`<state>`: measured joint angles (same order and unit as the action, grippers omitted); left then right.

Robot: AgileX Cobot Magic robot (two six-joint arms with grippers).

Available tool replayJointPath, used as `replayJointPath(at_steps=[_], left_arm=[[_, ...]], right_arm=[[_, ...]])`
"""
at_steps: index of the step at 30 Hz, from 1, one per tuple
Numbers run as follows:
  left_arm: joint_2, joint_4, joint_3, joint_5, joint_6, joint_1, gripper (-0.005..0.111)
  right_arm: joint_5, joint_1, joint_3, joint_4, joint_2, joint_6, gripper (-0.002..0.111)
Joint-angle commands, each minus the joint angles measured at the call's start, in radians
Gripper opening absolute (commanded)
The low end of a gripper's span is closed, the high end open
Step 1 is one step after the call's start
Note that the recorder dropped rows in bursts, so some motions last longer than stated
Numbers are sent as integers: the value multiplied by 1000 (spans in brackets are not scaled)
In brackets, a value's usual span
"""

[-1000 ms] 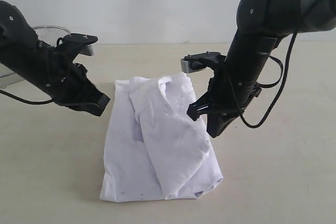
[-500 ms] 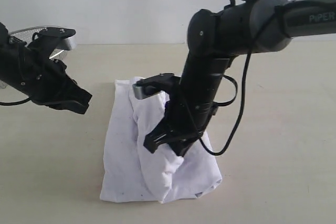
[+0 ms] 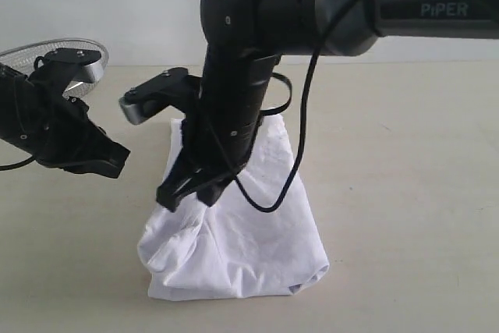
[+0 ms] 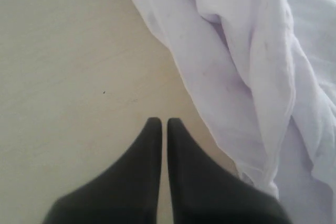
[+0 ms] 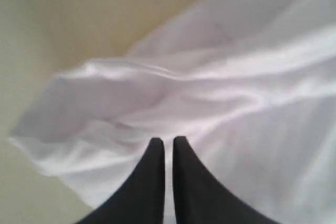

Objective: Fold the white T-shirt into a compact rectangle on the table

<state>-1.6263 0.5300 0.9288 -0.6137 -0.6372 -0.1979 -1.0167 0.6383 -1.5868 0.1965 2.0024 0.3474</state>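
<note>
Two shut grippers: the right gripper [image 3: 187, 193], seemingly pinching the white T-shirt [image 3: 257, 247] mid-frame on the table [image 3: 405, 193], is dragging its fold farther left, arm angling steeply down, while the left gripper [image 3: 115, 164] is hovering empty.

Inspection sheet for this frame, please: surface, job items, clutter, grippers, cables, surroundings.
Surface: table, pale beige, bare around the shirt.
Job's things: white T-shirt, partly folded and rumpled, its left edge bunched up.
Clutter: wire basket at the far left edge, behind the left arm.
Grippers: left gripper, jaws shut, empty, over bare table beside the shirt. Right gripper, jaws shut, apparently pinching a shirt fold.
Cables: black cable loops from the right arm over the shirt.
Surroundings: plain pale wall.
</note>
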Motion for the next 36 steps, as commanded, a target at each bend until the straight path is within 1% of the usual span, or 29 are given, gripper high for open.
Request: replayJointPath(at_steps=[1, 5, 8, 11, 13, 15, 17, 20, 25, 27, 30, 32, 36], left_arm=[[9, 60, -5, 9, -24, 3, 5], [9, 103, -5, 9, -52, -1, 5], [9, 106, -5, 15, -52, -10, 5], [9, 131, -5, 14, -61, -13, 5], [9, 191, -5, -8, -133, -13, 5], [9, 294, -3, -34, -248, -37, 5], [9, 341, 6, -20, -282, -81, 5], [9, 341, 31, 52, -262, -152, 5], [2, 336, 83, 61, -261, -256, 5], [-22, 293, 101, 74, -250, -293, 5], [-90, 229, 120, 65, -147, -303, 5], [-132, 220, 122, 72, -136, -303, 5], [-165, 213, 122, 147, -110, -303, 5]], right_arm=[[-71, -66, -8, -218, -16, -139, 0], [-55, -144, -8, -210, -16, -139, 0], [33, -202, -8, -196, -14, -102, 0], [58, -248, -8, -90, -3, -18, 0], [52, -268, -8, -66, 5, -15, 0], [68, -285, -8, -61, 10, -4, 0], [75, -304, -8, -43, 19, 19, 0], [68, -327, -8, -24, 32, 29, 0], [70, -329, -8, -3, 62, 65, 0], [73, -329, -8, 26, 73, 102, 0], [84, -329, -8, 44, 98, 119, 0], [94, -329, -8, 44, 116, 122, 0], [116, -329, -8, 50, 146, 135, 0]])
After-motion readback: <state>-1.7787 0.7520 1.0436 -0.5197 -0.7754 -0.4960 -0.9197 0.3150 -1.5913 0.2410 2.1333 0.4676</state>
